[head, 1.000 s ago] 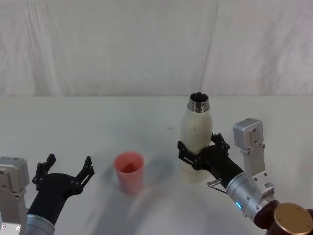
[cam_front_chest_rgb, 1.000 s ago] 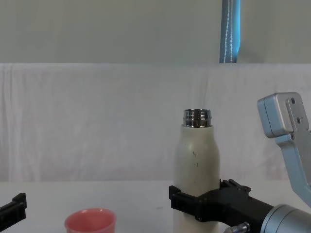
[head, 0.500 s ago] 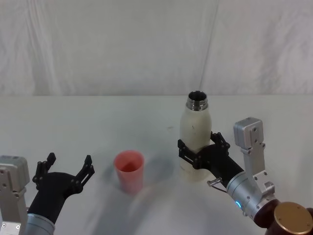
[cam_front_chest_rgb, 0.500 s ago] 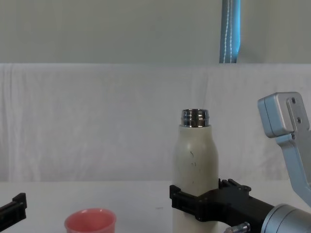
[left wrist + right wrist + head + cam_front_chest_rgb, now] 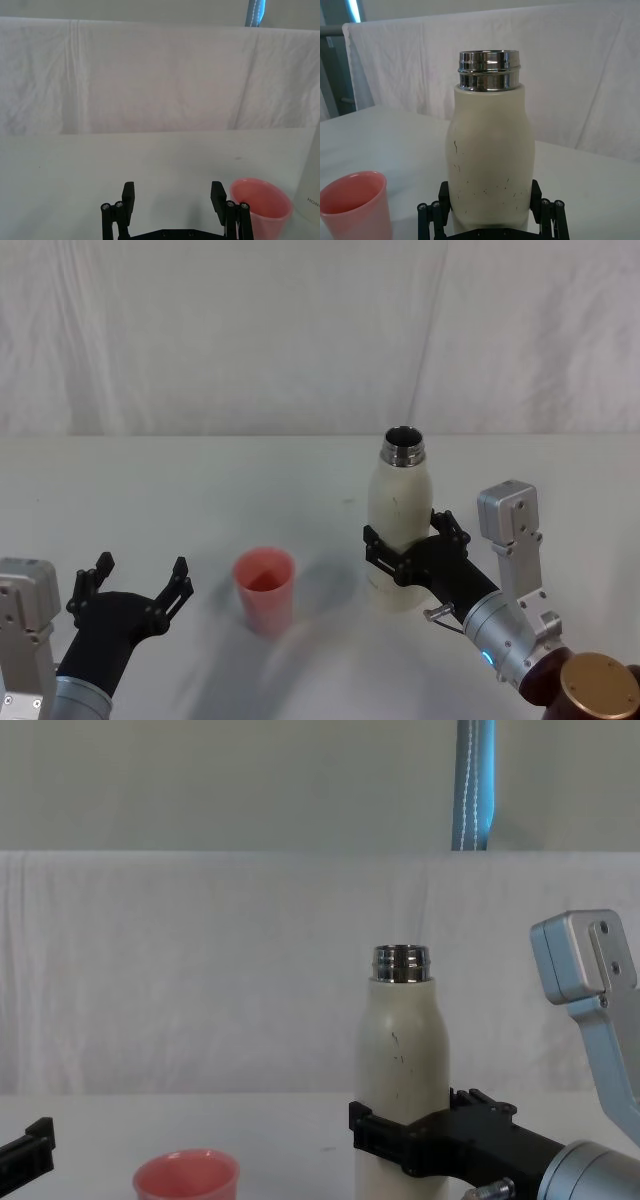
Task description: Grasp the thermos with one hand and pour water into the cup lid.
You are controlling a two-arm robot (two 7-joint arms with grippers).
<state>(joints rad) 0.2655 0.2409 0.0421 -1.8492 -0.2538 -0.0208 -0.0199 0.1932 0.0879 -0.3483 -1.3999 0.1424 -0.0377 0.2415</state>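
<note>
Cream-white thermos (image 5: 396, 520) upright, right of centre on desk (image 5: 200, 490), right hand (image 5: 410, 558) clamped round lower body. Pink cup lid (image 5: 265, 591) to its left, near. Left hand (image 5: 135, 592) open, idle, near left. Risk: low grip, top-heavy tilt, water missing small cup lid.

A white table (image 5: 200, 500) carries the upright thermos (image 5: 398, 510) and, at its eight o'clock, the pink cup lid (image 5: 265, 592).
</note>
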